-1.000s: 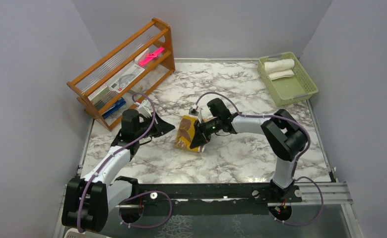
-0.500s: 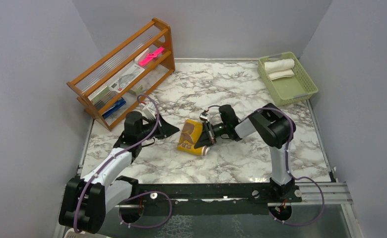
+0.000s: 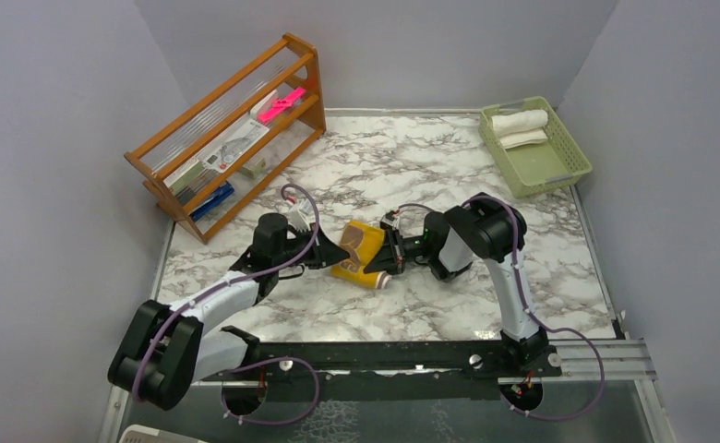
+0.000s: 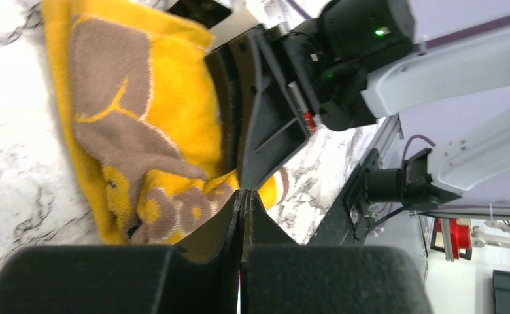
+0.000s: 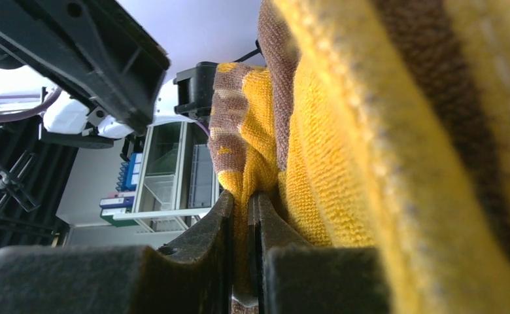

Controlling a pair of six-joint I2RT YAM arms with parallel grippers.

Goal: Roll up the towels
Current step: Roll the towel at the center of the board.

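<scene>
- Step in hand: rolling the yellow towel (image 3: 356,251). It lies in the middle of the tabletop (image 3: 449,305) as a loose, thick bundle, brown printed face outward. The end of a roll seems to show at its near corner.
- The right arm (image 3: 513,295) reaches in low from the right. Its jaws are clenched on a thin fold of the yellow towel (image 5: 318,163), with cloth pinched between the two tips.
- The left arm (image 3: 218,300) comes from the left. Its jaws are pressed together with nothing between them, the tip just beside the left edge of the yellow towel (image 4: 174,118). I cannot tell whether it touches.
- Progress, as I judge it: the white towel (image 3: 520,121) looks finished, lying rolled in the green basket (image 3: 546,168) at the far right corner. The yellow one is partly done and slack.
- The next move probably calls for the right jaws to let go of the fold and then take a new grip. The left tip would brace the other side so the cloth does not slide on the smooth marble.
- In the way: the two arms crowd one small bundle, so their tips could knock together. A loose layer could also spring open if the pinch lets go.
- Around: a wooden rack (image 3: 227,138) at the far left holds a pink item (image 3: 281,103) and other small things, well apart from the work.
</scene>
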